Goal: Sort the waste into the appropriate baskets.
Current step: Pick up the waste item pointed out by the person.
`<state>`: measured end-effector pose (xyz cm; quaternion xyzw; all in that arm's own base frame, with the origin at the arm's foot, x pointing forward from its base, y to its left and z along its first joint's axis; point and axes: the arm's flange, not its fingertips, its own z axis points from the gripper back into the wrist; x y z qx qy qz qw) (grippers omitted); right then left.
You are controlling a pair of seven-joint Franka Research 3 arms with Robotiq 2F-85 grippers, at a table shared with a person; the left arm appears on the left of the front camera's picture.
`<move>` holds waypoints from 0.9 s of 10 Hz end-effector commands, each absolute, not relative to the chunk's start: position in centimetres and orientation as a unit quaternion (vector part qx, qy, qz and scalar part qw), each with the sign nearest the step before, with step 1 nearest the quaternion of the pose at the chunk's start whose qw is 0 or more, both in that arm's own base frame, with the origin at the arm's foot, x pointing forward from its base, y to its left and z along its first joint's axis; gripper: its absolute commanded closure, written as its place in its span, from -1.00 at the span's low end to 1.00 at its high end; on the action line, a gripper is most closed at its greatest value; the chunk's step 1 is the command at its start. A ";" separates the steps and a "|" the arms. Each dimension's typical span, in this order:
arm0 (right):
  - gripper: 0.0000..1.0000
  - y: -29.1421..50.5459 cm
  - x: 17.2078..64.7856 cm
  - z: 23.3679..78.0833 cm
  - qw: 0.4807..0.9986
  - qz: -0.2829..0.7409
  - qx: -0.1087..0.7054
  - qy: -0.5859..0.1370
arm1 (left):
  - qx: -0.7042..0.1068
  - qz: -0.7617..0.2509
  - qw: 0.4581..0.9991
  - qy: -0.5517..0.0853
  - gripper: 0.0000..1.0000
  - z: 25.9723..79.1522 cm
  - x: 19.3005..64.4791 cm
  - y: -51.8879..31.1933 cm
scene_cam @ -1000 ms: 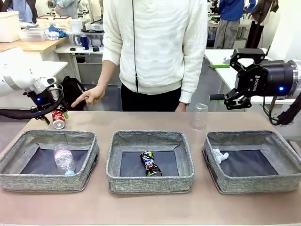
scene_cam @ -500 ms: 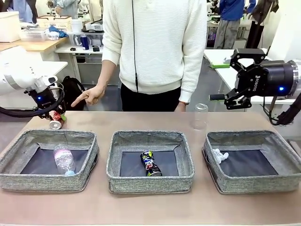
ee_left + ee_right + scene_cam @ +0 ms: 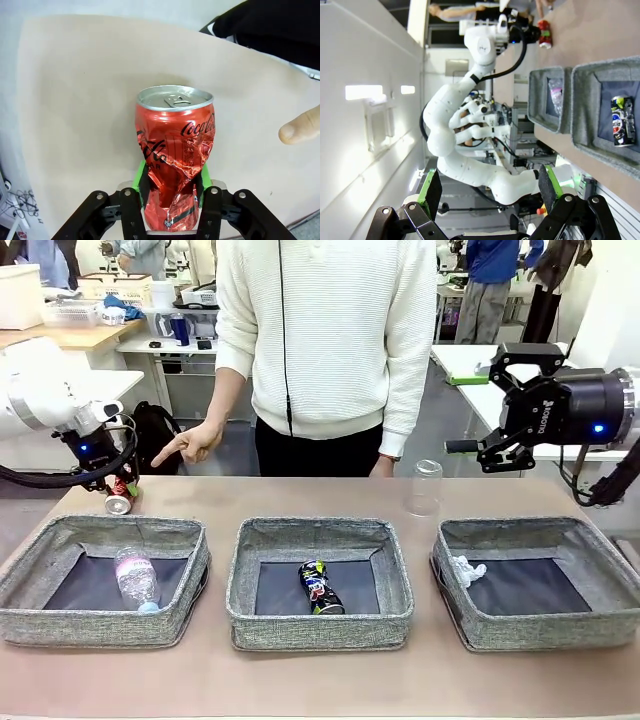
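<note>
Front view gives you the beige table (image 3: 320,685) carrying three grey woven fabric baskets (image 3: 320,632) in a row. Your right hand (image 3: 492,408) hangs wide open and empty above the far right. Your left hand (image 3: 171,184) is closed on the crushed red aluminium can (image 3: 174,150) at the table's far left corner, green pads pinching its dented waist. Expect it to be light, thin-walled and slippery, so grip there gently.

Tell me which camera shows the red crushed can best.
Left wrist view: the red crushed can sits large and sharp between the left gripper's green pads, dents and top plain. Front view shows it small, far left on the table; right wrist view, a tiny red spot far off.
</note>
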<state>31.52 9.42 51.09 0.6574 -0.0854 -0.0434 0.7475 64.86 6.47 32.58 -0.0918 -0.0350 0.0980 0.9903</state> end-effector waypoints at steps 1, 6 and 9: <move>-1.00 9.5 31.6 51.4 0.747 -0.045 0.658 -0.081 | -0.079 0.131 0.987 -0.057 1.00 34.2 62.8 7.6; -1.00 9.5 31.6 51.4 0.747 -0.045 0.658 -0.081 | -0.241 0.056 0.966 -0.074 1.00 50.4 46.8 6.7; -1.00 9.5 31.6 51.4 0.747 -0.045 0.658 -0.081 | -0.220 0.016 0.968 -0.119 1.00 49.2 39.9 4.5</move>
